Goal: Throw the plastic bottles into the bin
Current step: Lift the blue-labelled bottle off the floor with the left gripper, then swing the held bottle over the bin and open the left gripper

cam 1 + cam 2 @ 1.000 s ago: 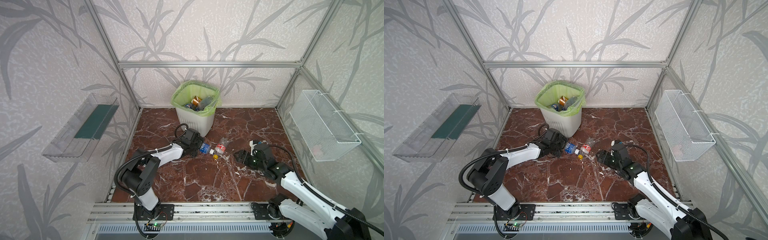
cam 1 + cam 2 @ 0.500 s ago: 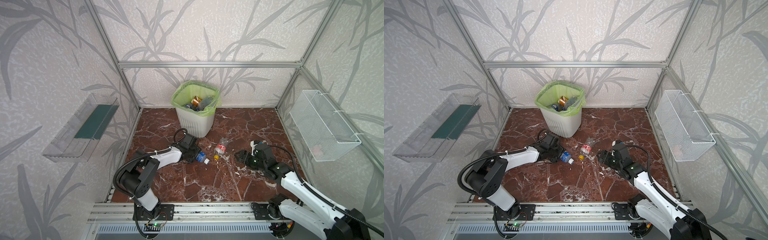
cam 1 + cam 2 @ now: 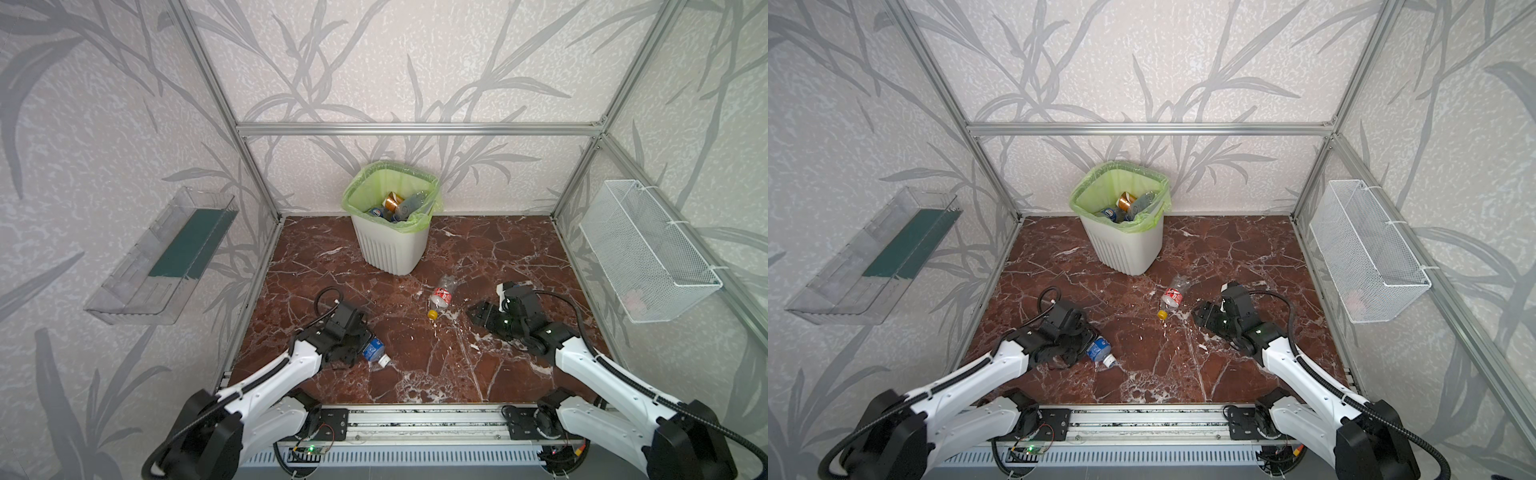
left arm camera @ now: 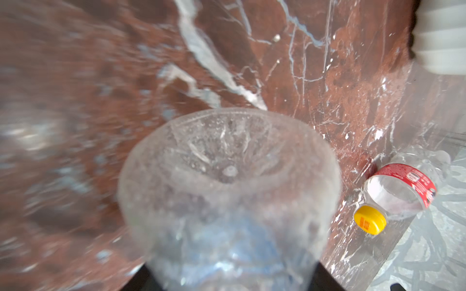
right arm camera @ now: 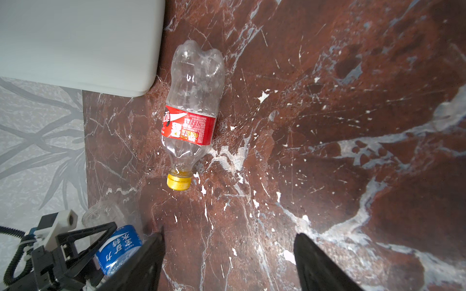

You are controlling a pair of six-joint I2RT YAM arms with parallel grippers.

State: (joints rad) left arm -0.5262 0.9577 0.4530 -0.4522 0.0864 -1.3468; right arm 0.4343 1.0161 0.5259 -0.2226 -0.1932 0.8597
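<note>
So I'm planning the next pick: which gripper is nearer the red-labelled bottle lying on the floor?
Right. The right gripper sits open just beside the red-labelled bottle, facing it; the left gripper is farther off, shut on a blue-labelled bottle.

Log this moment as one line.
left gripper: shut on blue bottle | right gripper: open, empty | red bottle: lying near bin
</note>
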